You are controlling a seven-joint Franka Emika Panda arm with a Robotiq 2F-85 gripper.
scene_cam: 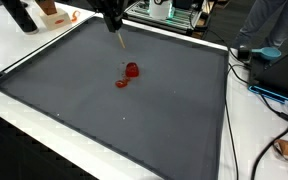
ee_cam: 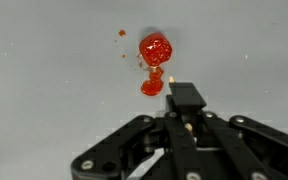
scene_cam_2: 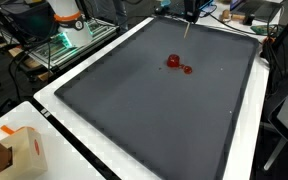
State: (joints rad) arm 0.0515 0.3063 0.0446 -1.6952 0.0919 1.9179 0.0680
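End effector (ee_cam: 185, 118) clamped narrow on thin stick (ee_cam: 186, 97). Red blob (ee_cam: 155, 48) just beyond stick tip, toward 11 o'clock; red smear (ee_cam: 151, 87) near, toward 9 o'clock.

The arm comes down from above with its wrist pointing downward. The gripper (scene_cam: 111, 20) has its fingers (ee_cam: 134, 133) drawn tight together at the middle.

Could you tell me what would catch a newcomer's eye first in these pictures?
A small glossy red lump with a red smear beside it lies near the middle of the dark grey mat, the only bright colour on it. Close by, the gripper clasps a thin tool whose pale tip points towards the smear.
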